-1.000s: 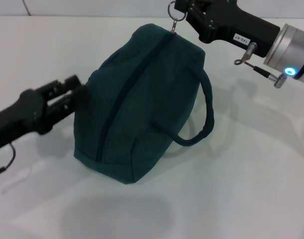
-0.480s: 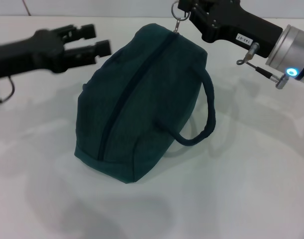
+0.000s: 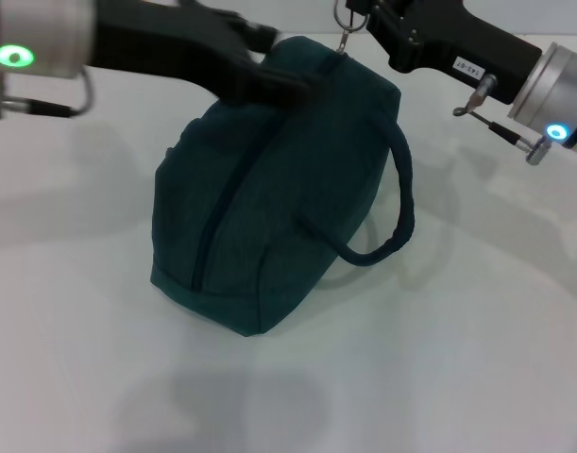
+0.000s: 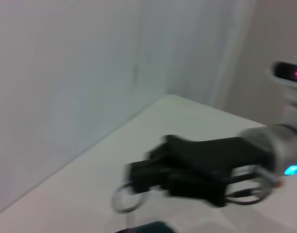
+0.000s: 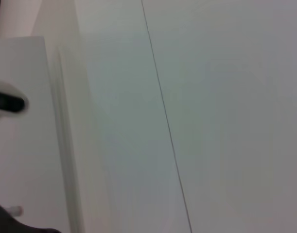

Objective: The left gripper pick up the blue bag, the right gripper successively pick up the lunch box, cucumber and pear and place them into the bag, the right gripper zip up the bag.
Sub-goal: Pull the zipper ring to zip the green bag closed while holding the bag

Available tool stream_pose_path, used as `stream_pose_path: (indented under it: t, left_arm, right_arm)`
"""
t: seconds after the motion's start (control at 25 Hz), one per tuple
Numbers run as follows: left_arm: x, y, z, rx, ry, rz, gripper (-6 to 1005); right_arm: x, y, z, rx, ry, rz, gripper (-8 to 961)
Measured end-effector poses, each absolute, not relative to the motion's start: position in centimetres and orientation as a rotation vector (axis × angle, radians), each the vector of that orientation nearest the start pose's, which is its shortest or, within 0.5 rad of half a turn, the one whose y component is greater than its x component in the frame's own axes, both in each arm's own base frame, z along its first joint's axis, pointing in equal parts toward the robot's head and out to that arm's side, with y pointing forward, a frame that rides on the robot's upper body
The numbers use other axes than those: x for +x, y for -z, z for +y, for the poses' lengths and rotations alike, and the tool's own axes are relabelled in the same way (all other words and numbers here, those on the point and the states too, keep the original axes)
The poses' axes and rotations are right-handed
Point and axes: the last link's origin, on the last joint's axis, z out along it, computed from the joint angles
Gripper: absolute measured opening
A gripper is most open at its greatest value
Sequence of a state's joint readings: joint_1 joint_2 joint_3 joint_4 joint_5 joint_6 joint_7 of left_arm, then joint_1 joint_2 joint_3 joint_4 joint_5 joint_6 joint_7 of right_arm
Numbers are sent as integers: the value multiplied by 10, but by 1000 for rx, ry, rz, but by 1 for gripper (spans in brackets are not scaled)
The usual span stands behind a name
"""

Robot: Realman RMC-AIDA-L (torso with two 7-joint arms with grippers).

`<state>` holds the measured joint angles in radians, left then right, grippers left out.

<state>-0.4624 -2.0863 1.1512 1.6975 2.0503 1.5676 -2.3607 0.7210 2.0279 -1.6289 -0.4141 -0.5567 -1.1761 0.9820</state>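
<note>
White label on right pincer (image 3: 362, 11) body: characters unreadable.

Under my arms – plain white table (image 3: 477, 359), soft shadows on it. Behind – pale wall (image 4: 65, 73), thin vertical seam (image 5: 163, 116).

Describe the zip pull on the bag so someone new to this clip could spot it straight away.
On the white table stands the blue bag, its dark zip running up the middle. At the zip's far upper end, beside the right gripper, hangs the zip pull. It is a small silver metal ring, the only shiny part on the matte fabric, unlike the thick loop handle.
</note>
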Motion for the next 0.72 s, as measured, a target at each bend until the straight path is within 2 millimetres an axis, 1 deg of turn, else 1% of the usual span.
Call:
stream_pose_path:
  t: [0.08, 0.2, 0.28, 0.44, 0.72]
  left_arm:
    - [-91, -66, 325, -2736, 339, -549, 789]
    - [-84, -62, 320, -2733, 301, -537, 789]
    - [-84, -58, 320, -2729, 268, -533, 788]
    - [-93, -53, 328, -2675, 196, -567, 788]
    - [-100, -48, 332, -2662, 164, -612, 774]
  right_arm:
    - [143, 34, 399, -2365, -1247, 384, 12]
    - [143, 34, 398, -2368, -1247, 387, 13]
    - [143, 34, 398, -2369, -1252, 387, 14]
    - [146, 34, 396, -2370, -1254, 394, 12]
    - [147, 34, 395, -2371, -1254, 397, 12]
